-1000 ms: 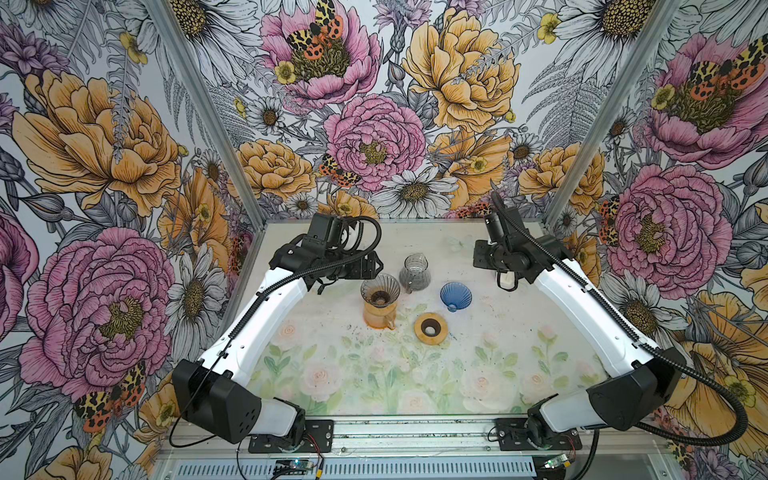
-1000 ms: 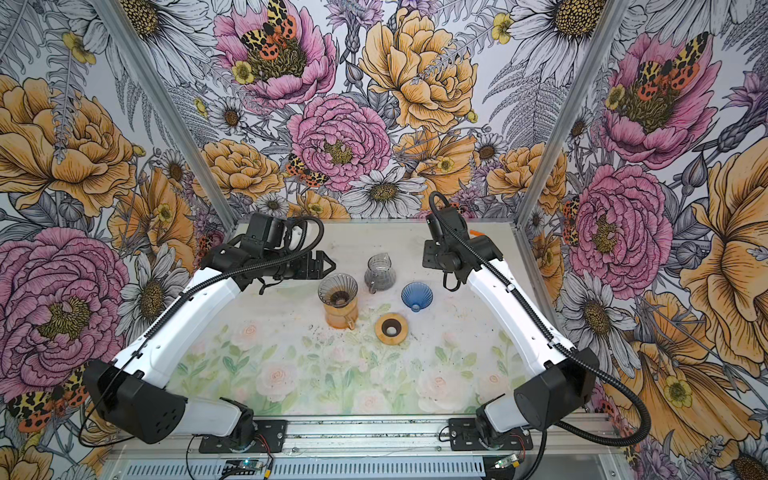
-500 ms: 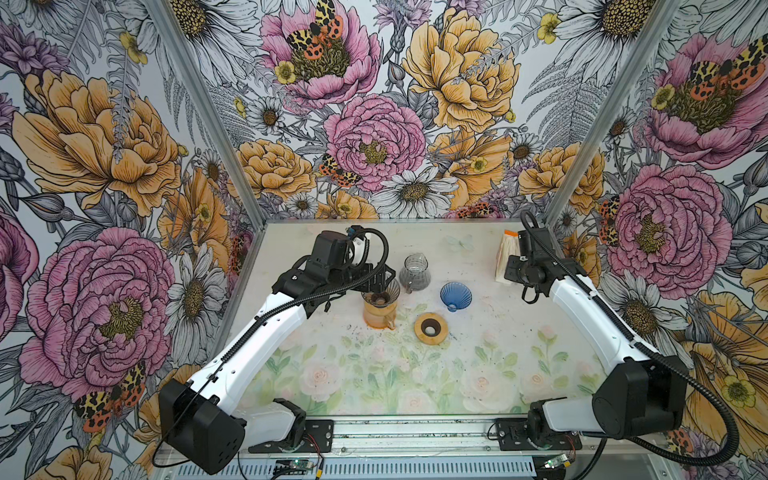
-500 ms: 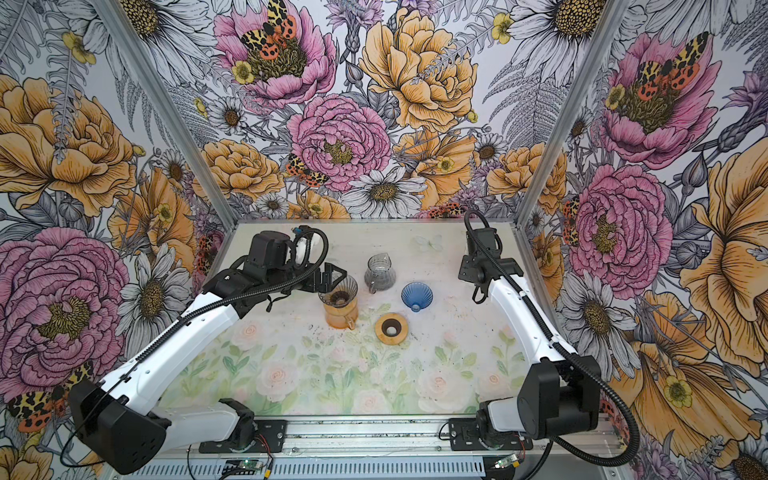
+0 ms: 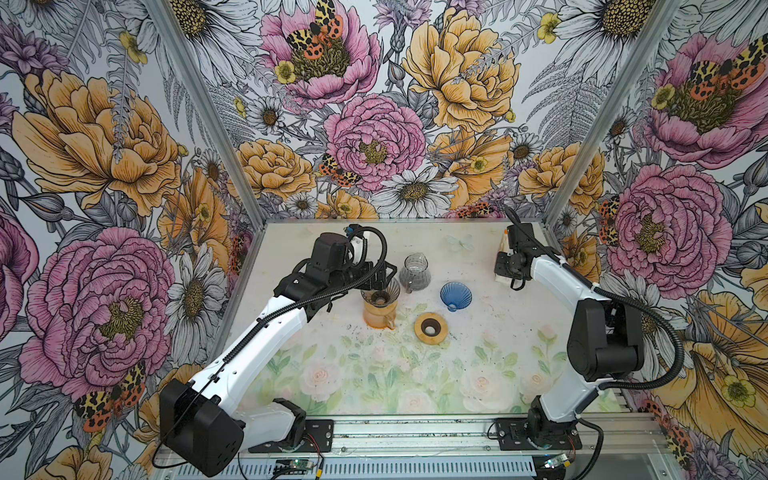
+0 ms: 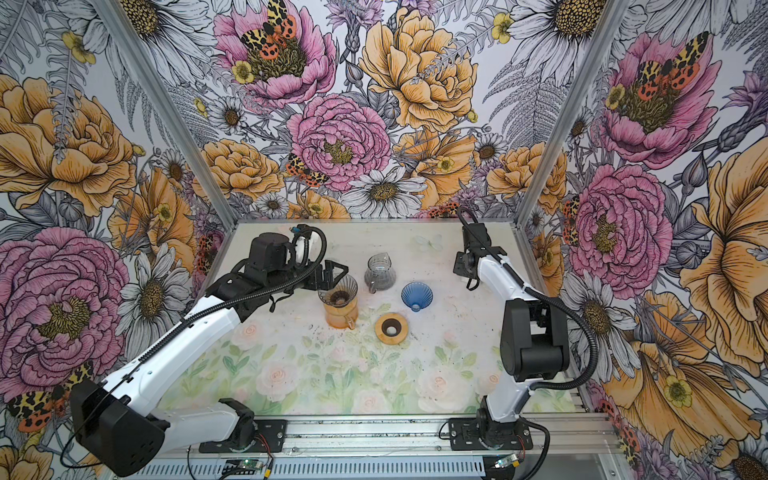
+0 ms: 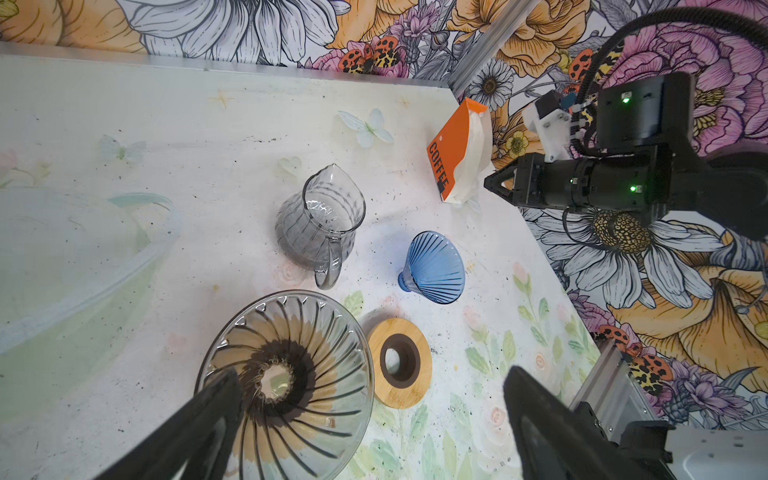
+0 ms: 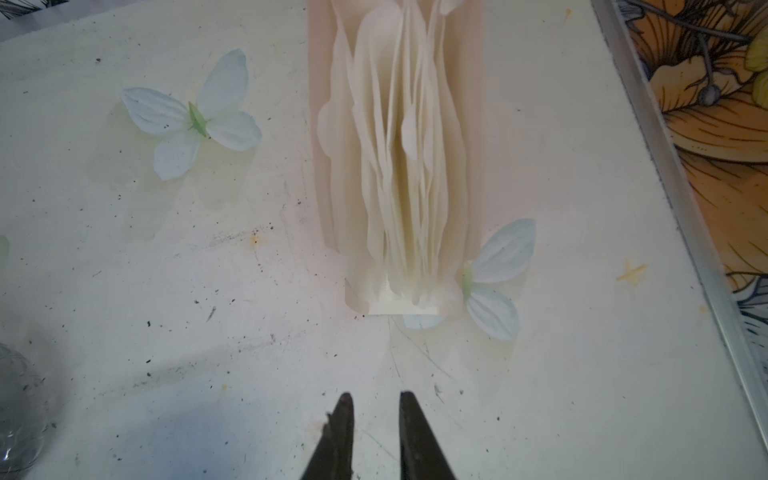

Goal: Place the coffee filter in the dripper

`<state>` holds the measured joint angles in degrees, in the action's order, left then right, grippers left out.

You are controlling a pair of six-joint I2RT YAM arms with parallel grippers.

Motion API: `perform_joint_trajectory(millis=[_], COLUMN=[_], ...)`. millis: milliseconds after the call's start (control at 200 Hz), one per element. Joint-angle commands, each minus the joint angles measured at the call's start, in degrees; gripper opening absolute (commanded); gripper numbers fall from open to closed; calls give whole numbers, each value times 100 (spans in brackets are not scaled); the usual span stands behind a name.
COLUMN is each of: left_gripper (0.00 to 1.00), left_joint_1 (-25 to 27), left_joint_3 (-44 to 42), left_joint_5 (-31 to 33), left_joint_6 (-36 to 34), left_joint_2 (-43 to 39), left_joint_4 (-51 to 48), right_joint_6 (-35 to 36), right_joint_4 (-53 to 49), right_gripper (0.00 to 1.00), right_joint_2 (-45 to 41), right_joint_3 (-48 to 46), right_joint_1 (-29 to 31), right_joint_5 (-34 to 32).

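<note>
Risk: the right claw (image 8: 377,397) could pinch several filters (image 8: 395,166) at once, because the sheets fanned closely; a push could tip the pack (image 7: 451,158).
Right claw: narrowly parted, empty, short of the filters.
Left claw (image 7: 370,378): fully spread at the dripper (image 7: 291,353), gripping nothing.
Filters: in the pack, well right of the dripper.

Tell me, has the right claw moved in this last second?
Yes. In a top view the right gripper has shifted right, away from the grey jug, uncovering the filter pack.
</note>
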<state>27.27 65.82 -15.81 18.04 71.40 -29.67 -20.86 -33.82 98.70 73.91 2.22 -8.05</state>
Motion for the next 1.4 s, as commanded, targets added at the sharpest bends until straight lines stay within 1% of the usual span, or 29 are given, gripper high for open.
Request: perform_joint_trajectory(millis=[0, 215, 485, 931, 1086, 1201, 1391], left_gripper=[99, 99, 99, 99, 99, 99, 99], left_joint_1=[16, -11, -52, -47, -47, -49, -52], left_joint_3=[-109, -59, -38, 7, 3, 11, 31], left_joint_5=[18, -89, -84, -124, -115, -124, -146], left_joint_6=[34, -3, 5, 28, 29, 31, 45], left_joint_2=[39, 164, 186, 270, 268, 280, 311], left_joint_4=[186, 145, 102, 49, 21, 16, 18], right_joint_6=[110, 227, 258, 307, 308, 319, 360], right_joint_4=[181, 284, 341, 344, 350, 350, 347], right_gripper=[23, 23, 24, 24, 22, 18, 11], right_joint_2=[140, 476, 716, 954, 1027, 1056, 1060], right_joint_3=[307, 546, 686, 830, 889, 906, 904], right_joint_1=[-94, -270, -266, -265, -265, -266, -266], right_joint_5=[-95, 184, 498, 331, 296, 335, 221])
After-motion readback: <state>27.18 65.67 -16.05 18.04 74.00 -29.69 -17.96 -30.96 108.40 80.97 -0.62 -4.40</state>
